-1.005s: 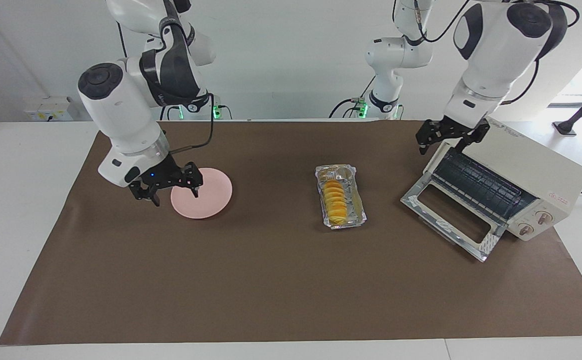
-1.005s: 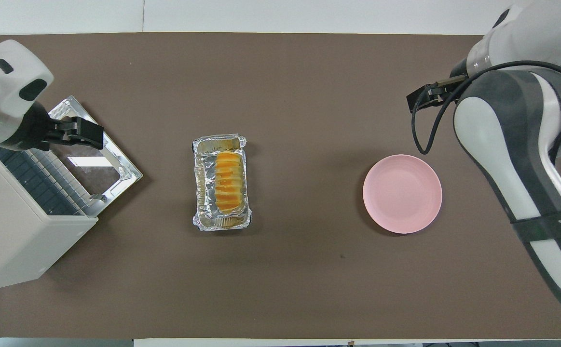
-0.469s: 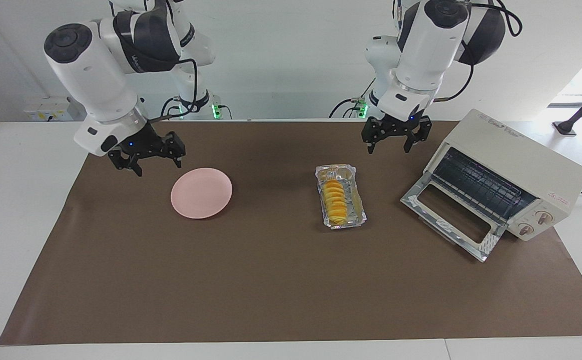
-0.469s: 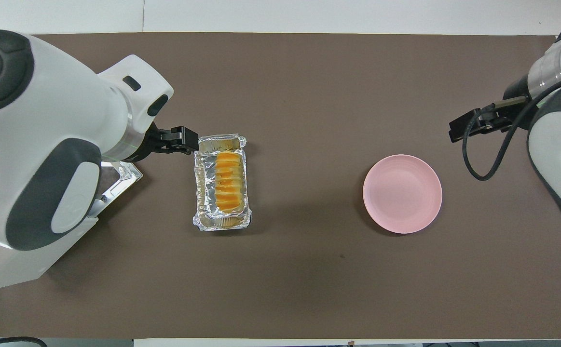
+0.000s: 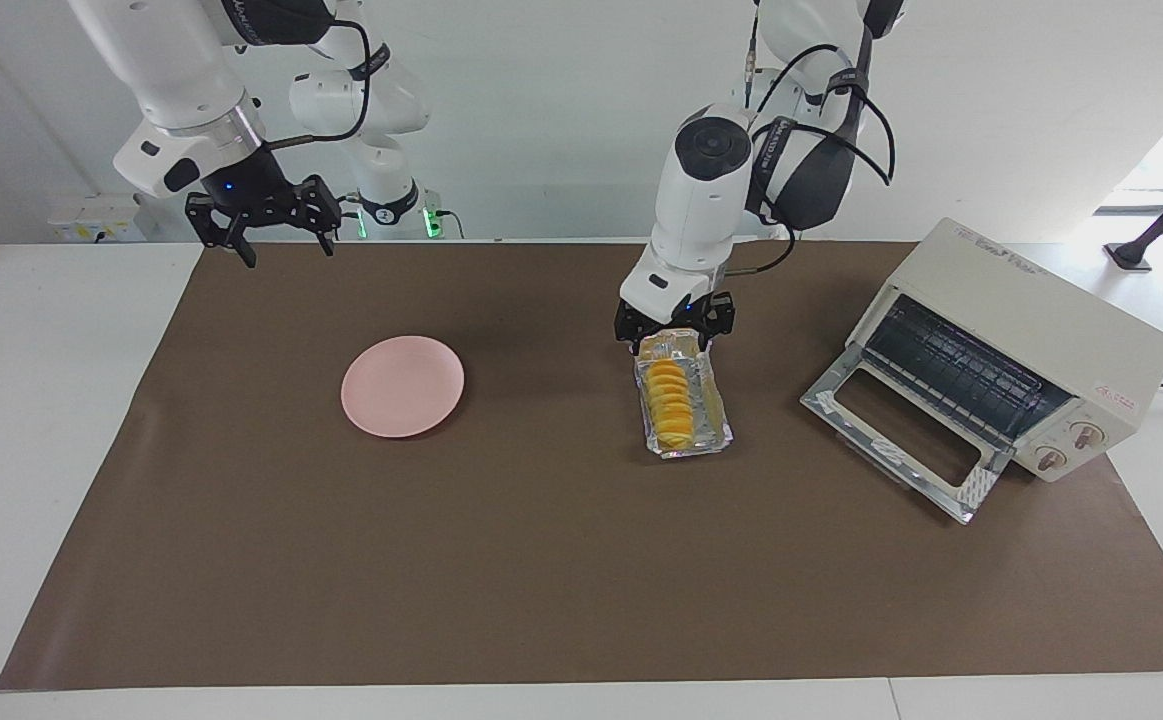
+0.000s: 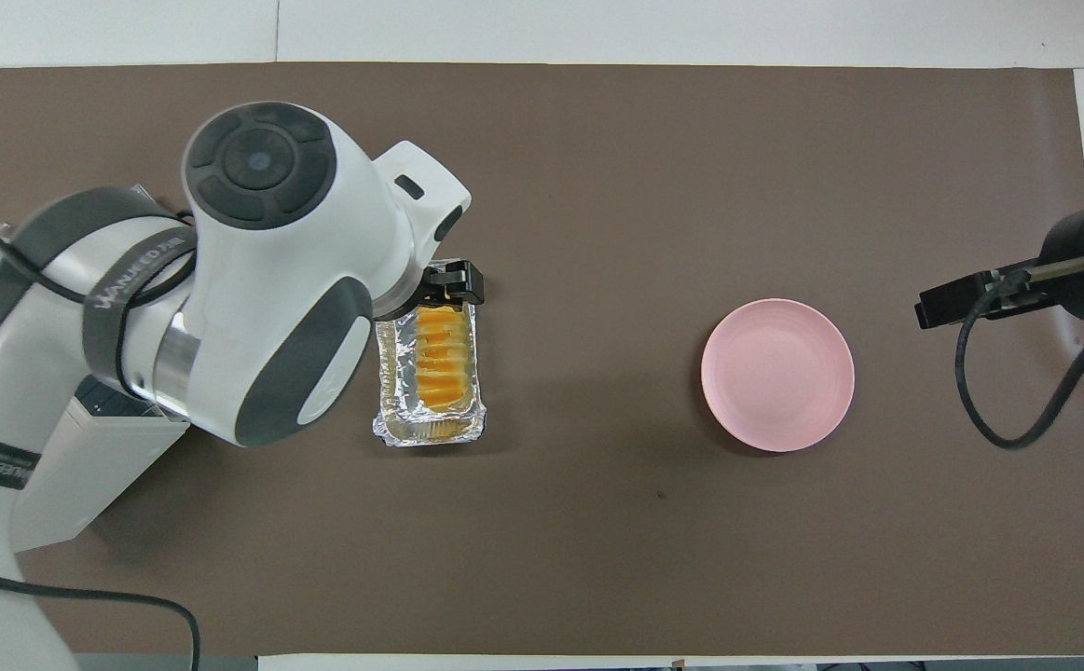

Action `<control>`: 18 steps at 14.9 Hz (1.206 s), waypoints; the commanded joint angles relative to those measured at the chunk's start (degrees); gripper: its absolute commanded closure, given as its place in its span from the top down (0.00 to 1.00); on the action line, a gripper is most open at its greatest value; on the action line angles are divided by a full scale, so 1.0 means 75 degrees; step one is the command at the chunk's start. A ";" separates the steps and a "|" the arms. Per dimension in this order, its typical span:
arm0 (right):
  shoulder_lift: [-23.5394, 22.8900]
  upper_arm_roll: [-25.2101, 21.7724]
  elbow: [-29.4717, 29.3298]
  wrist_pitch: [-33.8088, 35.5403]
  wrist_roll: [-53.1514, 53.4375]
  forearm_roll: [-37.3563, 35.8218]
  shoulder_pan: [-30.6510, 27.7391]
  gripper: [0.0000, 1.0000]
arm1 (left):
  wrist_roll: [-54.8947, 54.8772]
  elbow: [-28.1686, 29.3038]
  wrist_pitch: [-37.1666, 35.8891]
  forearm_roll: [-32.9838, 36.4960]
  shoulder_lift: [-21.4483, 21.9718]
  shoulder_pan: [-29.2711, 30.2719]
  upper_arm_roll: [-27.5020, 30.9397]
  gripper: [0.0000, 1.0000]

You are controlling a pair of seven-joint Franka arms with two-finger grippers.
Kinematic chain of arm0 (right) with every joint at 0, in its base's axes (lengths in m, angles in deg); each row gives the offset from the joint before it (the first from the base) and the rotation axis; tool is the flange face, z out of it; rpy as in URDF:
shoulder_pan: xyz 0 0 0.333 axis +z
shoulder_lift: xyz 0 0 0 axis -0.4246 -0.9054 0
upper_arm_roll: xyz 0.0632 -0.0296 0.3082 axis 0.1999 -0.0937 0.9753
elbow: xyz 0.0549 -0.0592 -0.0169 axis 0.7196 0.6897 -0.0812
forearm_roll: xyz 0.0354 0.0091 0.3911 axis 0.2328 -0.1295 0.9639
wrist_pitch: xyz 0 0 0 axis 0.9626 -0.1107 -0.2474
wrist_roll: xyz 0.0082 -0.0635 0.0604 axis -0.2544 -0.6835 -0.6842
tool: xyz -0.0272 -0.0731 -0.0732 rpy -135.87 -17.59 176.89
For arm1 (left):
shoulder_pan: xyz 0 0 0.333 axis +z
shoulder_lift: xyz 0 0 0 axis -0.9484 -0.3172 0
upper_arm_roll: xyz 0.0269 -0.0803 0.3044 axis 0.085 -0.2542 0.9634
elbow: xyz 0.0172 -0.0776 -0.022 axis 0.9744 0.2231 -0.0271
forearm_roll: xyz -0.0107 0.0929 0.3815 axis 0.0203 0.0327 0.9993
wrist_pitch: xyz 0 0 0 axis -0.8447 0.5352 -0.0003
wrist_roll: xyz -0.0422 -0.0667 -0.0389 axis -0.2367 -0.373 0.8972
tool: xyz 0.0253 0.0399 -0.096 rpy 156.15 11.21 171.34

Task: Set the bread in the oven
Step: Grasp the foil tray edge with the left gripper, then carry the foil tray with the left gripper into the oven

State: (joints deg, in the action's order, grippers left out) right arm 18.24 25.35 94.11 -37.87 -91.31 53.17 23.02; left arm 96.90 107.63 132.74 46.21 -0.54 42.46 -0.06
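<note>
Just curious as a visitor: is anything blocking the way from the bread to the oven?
Nothing visible: bare mat lies between the bread, in its foil tray, and the oven, whose door hangs open.

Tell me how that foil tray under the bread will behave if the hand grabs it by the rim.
The foil tray looks thin and crinkled, so its rim would probably bend or crush rather than stay stiff. It likely weighs little, so a push may slide it on the brown mat. The bread lies loose inside and could shift if the tray tilts.

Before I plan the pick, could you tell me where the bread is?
The bread lies in the foil tray mid-table, between the pink plate and the open oven.
</note>
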 commanded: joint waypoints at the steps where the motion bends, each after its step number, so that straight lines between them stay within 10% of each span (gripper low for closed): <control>1: 0.0019 0.0094 0.0078 -0.0322 -0.0119 -0.0089 -0.0177 1.00 | 0.0151 0.0739 0.0608 0.0180 0.0129 -0.0357 0.0126 1.00; 12: 0.0030 0.0094 0.0078 -0.0394 0.0045 -0.0241 -0.0200 1.00 | -0.0213 0.1785 0.1935 0.0532 -0.0409 -0.0638 0.0114 1.00; 18: 0.0077 0.0118 0.0089 0.0145 -0.0048 -0.0241 -0.0130 1.00 | -0.0213 0.1867 0.2028 0.0613 -0.0421 -0.0591 0.0126 0.83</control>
State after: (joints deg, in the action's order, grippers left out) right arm 18.14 25.65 94.14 -37.53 -91.30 51.82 22.54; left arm 95.70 120.34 146.41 49.64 -4.34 38.41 0.39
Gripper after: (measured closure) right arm 0.000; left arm 0.163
